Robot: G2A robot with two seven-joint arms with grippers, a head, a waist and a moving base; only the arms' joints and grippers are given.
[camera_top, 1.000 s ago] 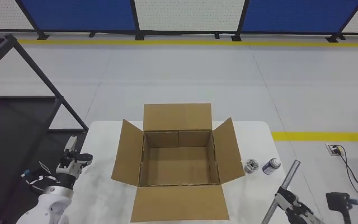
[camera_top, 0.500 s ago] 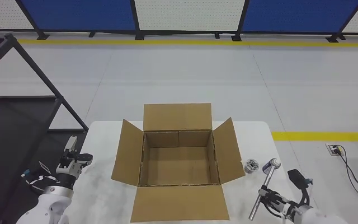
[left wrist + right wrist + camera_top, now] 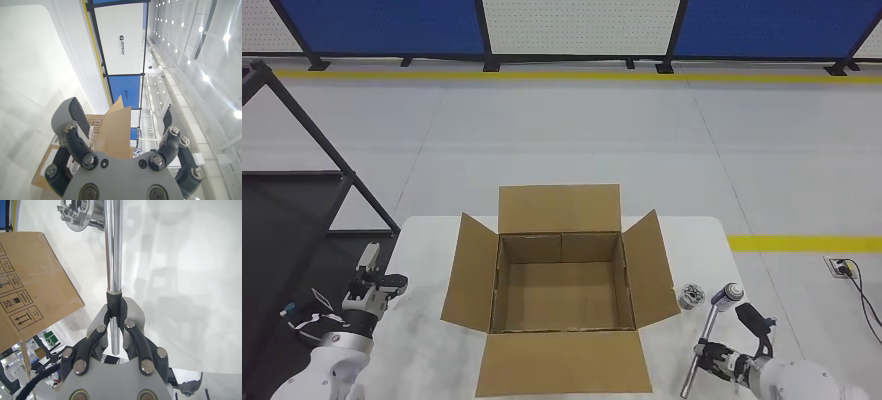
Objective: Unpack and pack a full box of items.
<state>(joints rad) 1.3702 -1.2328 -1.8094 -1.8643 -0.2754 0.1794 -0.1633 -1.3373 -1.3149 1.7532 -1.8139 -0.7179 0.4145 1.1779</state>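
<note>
Right gripper point(image 3: 115, 313) clamped on rod point(image 3: 113, 247); rod runs forward past fingertips, passing hub point(image 3: 79, 214). Box point(image 3: 28, 275) alongside. Left gripper point(image 3: 121, 117) wide open, empty, box ahead.

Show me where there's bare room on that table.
Free: the table between the box and the left pincer; also the box's empty floor. Crowded: right of the box, with the metal fitting and the rod in the right pincer.
</note>
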